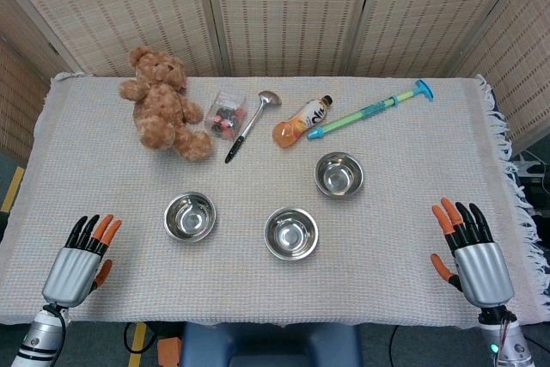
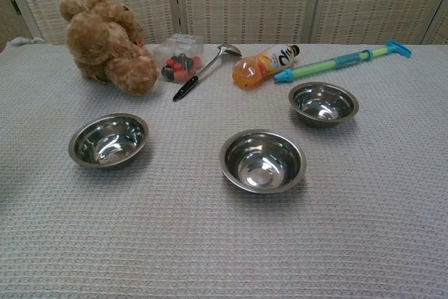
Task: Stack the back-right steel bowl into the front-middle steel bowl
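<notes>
Overall, I counted three steel bowls on the grey woven cloth (image 1: 103,152), all standing upright and apart from one another. The back-right steel bowl (image 1: 339,174) sat toward the rear right of the group, just in front of the orange bottle (image 1: 301,121) and the green and blue toy syringe (image 1: 369,111); it looked small, round and shiny, with a bright rim, a darker reflecting inside, and nothing in it that I could see. The front-middle steel bowl (image 1: 291,233) sat nearer to me, near the centre of the table, with the same polished look and a pale glint on its flat bottom. The left steel bowl (image 1: 190,217) stood off to the left, about level with the middle one. Behind them I saw one brown teddy bear (image 1: 161,105) lying at the back left, one clear plastic box (image 1: 226,114) with red and dark bits inside just beside it, and one ladle (image 1: 251,123) with a black handle lying next to the box. My left hand (image 1: 82,257) rested at the front-left edge with its fingers spread and holding nothing. My right hand (image 1: 470,247) rested at the front-right edge, fingers likewise apart and empty, well away from every bowl. The chest view showed neither hand.
</notes>
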`<state>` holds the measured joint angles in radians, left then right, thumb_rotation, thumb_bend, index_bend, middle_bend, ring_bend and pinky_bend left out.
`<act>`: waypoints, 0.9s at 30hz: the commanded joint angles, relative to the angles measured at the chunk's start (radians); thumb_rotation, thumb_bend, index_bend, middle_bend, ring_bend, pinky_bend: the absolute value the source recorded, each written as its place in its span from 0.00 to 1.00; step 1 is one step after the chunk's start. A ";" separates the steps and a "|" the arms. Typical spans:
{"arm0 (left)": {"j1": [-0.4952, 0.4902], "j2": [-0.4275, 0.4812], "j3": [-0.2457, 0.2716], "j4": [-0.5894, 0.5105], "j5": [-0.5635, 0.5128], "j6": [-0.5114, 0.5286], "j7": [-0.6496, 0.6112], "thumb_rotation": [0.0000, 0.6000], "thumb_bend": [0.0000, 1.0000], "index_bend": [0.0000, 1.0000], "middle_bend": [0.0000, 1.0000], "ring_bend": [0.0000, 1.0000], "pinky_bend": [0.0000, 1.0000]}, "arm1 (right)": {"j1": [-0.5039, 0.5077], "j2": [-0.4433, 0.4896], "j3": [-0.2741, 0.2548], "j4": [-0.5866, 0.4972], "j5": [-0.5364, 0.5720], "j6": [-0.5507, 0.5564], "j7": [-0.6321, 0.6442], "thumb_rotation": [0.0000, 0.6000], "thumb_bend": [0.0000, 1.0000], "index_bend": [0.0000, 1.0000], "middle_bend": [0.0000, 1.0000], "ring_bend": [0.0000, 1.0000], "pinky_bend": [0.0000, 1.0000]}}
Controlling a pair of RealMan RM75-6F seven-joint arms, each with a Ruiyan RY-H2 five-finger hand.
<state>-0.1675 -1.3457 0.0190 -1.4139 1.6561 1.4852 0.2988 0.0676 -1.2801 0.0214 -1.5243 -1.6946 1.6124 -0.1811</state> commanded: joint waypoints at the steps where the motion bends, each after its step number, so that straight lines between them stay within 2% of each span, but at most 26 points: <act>1: -0.004 -0.012 0.001 0.006 0.005 -0.002 -0.004 1.00 0.44 0.00 0.03 0.00 0.07 | 0.002 0.000 0.001 0.000 0.006 -0.008 0.002 1.00 0.19 0.00 0.00 0.00 0.00; 4: -0.020 -0.044 0.004 0.026 0.027 -0.010 -0.026 1.00 0.43 0.00 0.03 0.00 0.08 | 0.001 0.002 0.003 0.001 0.012 -0.010 0.004 1.00 0.19 0.00 0.00 0.00 0.00; 9: -0.078 -0.133 -0.005 0.102 0.031 -0.092 -0.040 1.00 0.43 0.00 0.02 0.00 0.09 | 0.006 0.002 0.007 0.003 0.026 -0.025 0.009 1.00 0.19 0.00 0.00 0.00 0.00; 17: -0.152 -0.296 -0.034 0.291 0.013 -0.177 0.009 1.00 0.42 0.02 0.00 0.00 0.08 | 0.011 0.003 0.020 0.007 0.055 -0.040 0.016 1.00 0.19 0.00 0.00 0.00 0.00; 21: -0.177 -0.359 -0.046 0.389 0.006 -0.184 -0.008 1.00 0.42 0.11 0.00 0.00 0.08 | 0.008 0.004 0.026 0.009 0.066 -0.036 0.017 1.00 0.19 0.00 0.00 0.00 0.00; 27: -0.213 -0.448 -0.047 0.535 0.021 -0.164 -0.070 1.00 0.42 0.34 0.01 0.00 0.07 | 0.007 0.006 0.033 0.008 0.082 -0.039 0.019 1.00 0.19 0.00 0.00 0.00 0.00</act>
<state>-0.3597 -1.7522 -0.0247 -0.9316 1.6696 1.3105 0.2591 0.0748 -1.2743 0.0543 -1.5162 -1.6128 1.5735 -0.1621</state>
